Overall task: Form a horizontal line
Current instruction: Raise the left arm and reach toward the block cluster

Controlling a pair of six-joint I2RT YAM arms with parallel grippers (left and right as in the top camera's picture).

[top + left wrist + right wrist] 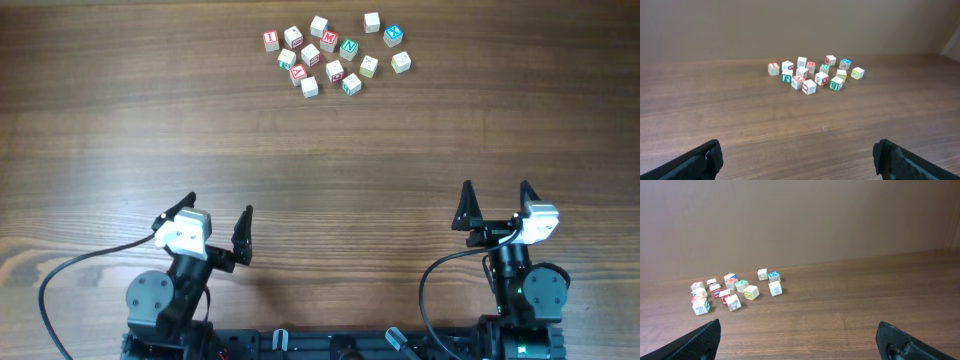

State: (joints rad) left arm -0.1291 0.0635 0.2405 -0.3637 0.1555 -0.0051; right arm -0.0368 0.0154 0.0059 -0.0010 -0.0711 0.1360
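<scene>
While the letter cubes point(333, 55) lie as they do now, treat the task as not yet begun: no horizontal line can be seen on the table point(320, 150). The cubes form a loose, irregular cluster at the far middle of the table. Some touch or nearly touch their neighbours. Others, such as the blue-marked cube point(393, 35) at the right of the group and the red-marked cube point(270, 40) at its left, sit a little apart. Their faces are turned at differing angles, and no three of them make a straight, touching row. Most letters are too small to read with confidence, so you cannot tell from these views which cube should start the row.

Note the state of both end effectors. The left gripper point(219, 205) stands with its jaws spread wide and nothing between them. The right gripper point(496, 187) is the same, wide apart and empty. Both are at the near edge of the table, well apart from the cluster, with bare wood between them and the nearest cube. Each wrist view shows the cluster far ahead of its own fingers.

You should judge that all the work remains: choosing a first cube, setting it on bare wood, and placing the others against it side by side.
</scene>
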